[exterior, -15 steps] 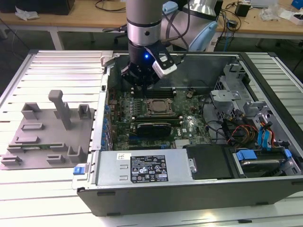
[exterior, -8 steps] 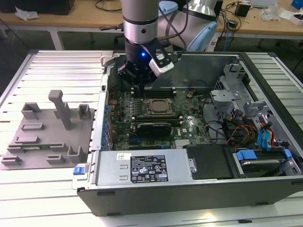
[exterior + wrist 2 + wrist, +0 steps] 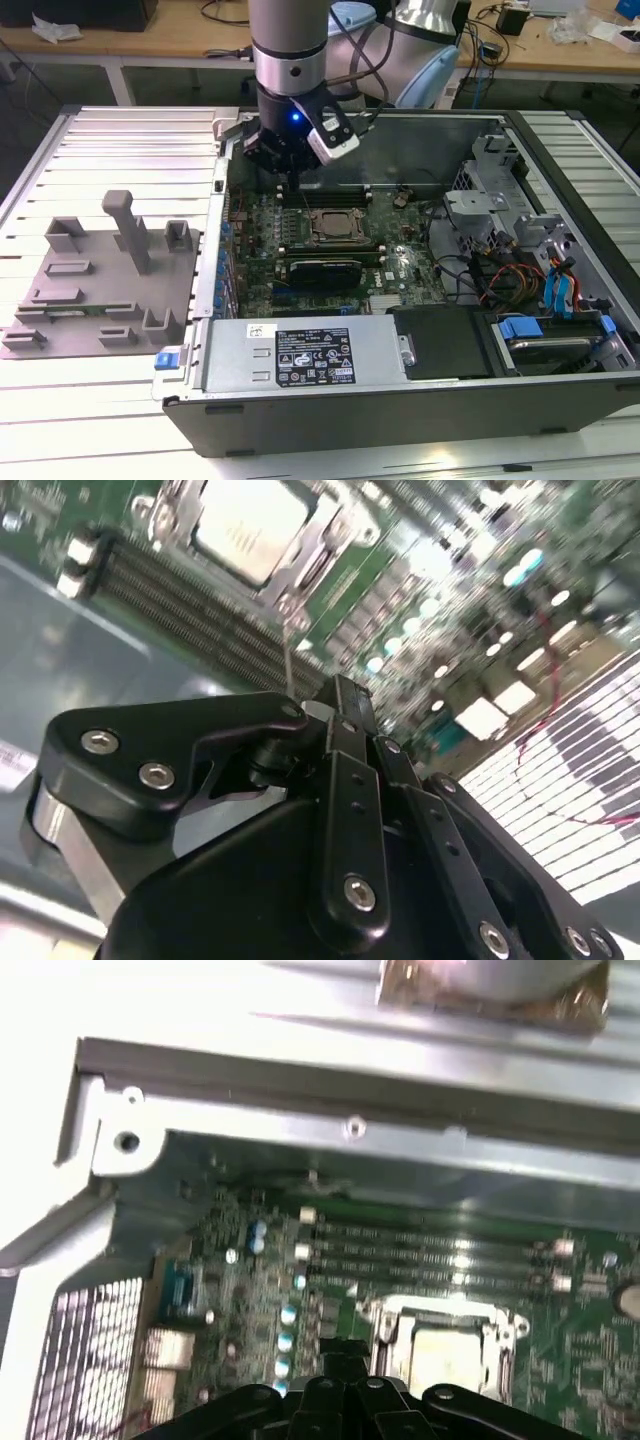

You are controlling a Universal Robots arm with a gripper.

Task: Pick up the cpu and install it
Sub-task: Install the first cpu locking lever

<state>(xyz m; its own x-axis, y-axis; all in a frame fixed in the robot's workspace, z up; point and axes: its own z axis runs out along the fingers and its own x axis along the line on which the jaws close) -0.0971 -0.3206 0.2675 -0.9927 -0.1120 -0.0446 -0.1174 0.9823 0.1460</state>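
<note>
Most of the job looks done: the cpu [image 3: 250, 528] lies flat inside the metal-framed socket [image 3: 320, 560] on the motherboard [image 3: 405, 265], with nothing gripping it. In the exterior view the gripper [image 3: 286, 172] hangs at about eleven o'clock from the socket, its fingers [image 3: 345, 710] pressed together on nothing. Whether the frame is latched I cannot tell.
</note>
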